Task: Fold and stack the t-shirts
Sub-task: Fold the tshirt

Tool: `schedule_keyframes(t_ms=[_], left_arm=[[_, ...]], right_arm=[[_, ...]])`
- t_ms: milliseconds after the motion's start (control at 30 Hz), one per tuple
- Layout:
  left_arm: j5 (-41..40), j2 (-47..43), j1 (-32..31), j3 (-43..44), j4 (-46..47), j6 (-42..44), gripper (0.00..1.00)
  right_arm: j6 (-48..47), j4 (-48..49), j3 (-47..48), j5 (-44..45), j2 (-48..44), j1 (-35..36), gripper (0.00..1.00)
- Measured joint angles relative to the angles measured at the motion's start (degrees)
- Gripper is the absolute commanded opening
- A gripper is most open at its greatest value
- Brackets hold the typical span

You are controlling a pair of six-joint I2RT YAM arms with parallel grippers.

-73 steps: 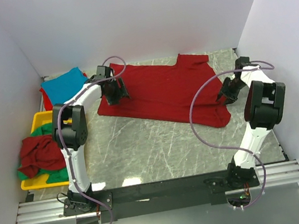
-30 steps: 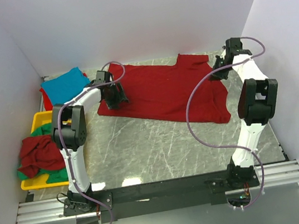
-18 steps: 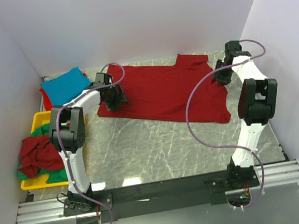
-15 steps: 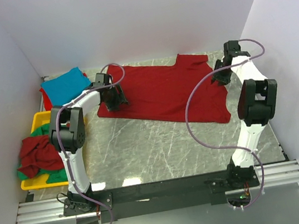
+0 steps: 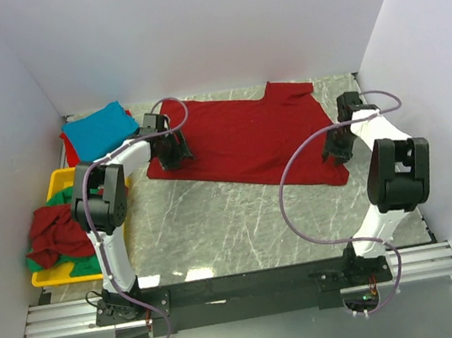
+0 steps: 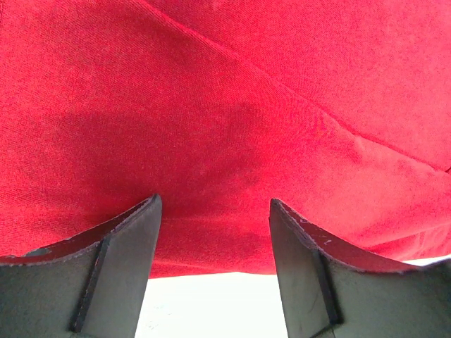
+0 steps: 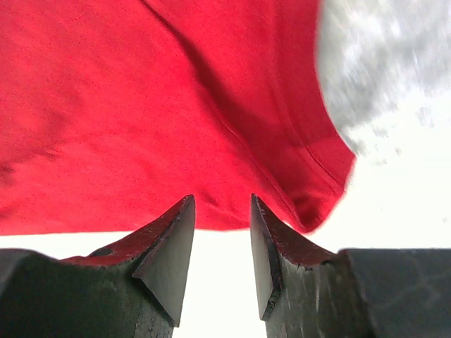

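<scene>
Fingers of the left end effector (image 6: 215, 204) are spread and empty, directly over the dark red t-shirt (image 5: 242, 137), its near hem just below them. The right end effector (image 7: 222, 201) is slightly parted and empty, the shirt's corner just ahead. The shirt lies flat on the bench (image 5: 217, 221).

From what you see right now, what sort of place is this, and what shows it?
Probably a lab robot test cell: plain white walls box in a marble-patterned table, two robot arms sit bolted to a metal rail, and crumpled t-shirts wait in a yellow tray.
</scene>
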Motion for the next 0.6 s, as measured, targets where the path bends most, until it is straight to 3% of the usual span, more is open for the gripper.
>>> schedule_keyframes(t_ms=[600], left_arm=[[0.02, -1.11, 0.00, -1.88, 1.27, 0.20, 0.70]], right_arm=[[-0.50, 0.24, -4.07, 3.30, -0.83, -2.60, 0.41]])
